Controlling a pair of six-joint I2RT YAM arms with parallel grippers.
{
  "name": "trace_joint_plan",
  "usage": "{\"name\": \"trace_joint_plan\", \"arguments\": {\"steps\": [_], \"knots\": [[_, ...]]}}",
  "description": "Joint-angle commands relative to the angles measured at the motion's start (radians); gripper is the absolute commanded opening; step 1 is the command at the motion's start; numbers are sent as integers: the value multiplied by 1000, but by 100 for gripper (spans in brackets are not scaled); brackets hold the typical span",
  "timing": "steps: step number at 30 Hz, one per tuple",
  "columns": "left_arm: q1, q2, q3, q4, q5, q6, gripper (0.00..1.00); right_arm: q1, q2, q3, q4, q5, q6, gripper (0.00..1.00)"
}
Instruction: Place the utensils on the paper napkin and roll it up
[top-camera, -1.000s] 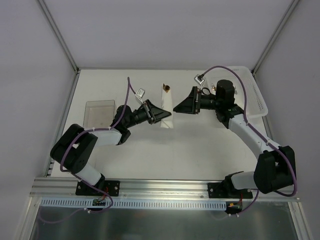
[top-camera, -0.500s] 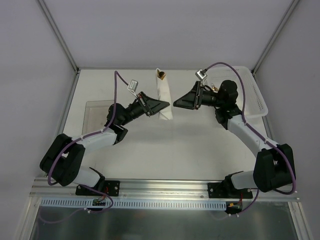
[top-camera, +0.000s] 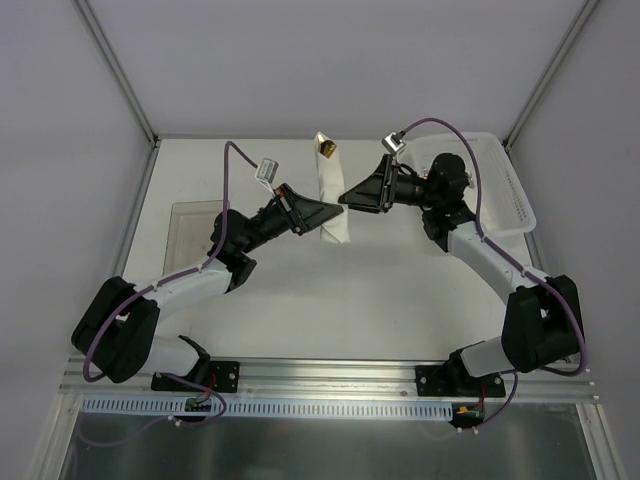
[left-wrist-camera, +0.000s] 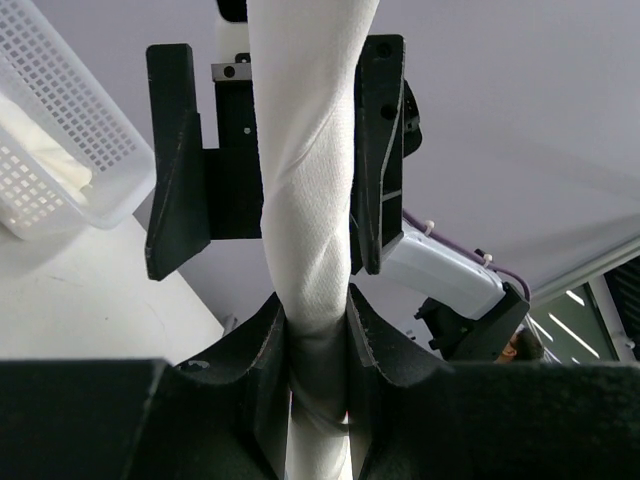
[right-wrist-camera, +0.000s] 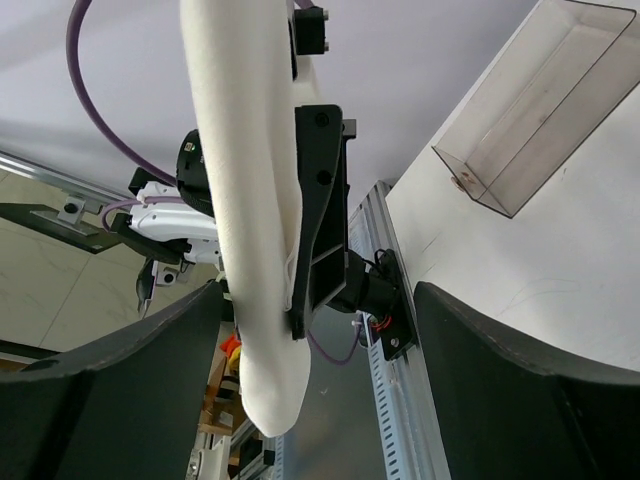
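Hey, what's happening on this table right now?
Two robot arms are handling a rolled-up paper napkin with a copper utensil head poking out of its far end. The left gripper has its jaws clamped on the roll. The right gripper sits around the roll with its jaws open. The rolling looks essentially done.

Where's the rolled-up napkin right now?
From above, the rolled napkin is near the middle back of the table, pinched by the left hand, with the right hand open around it.

White/blk arms (top-camera: 180, 285), purple cables (top-camera: 432, 122); blk L gripper (top-camera: 335, 213), R gripper (top-camera: 346, 198).
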Motion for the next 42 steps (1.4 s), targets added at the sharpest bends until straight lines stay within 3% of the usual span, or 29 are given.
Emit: {"name": "trace_joint_plan", "arguments": {"steps": [1, 7, 14, 27, 42], "knots": [[-16, -47, 19, 108, 2, 26, 0, 22, -6, 57, 60, 3, 27, 81], [-19, -59, 13, 101, -12, 37, 0, 54, -13, 34, 69, -3, 35, 75], [-19, -53, 32, 87, -6, 51, 0, 60, -29, 8, 69, 2, 35, 58], [-31, -58, 14, 79, 1, 61, 0, 60, 32, 46, 155, 31, 177, 63], [-45, -46, 31, 59, 7, 72, 0, 82, 20, 26, 81, 46, 87, 49]]}}
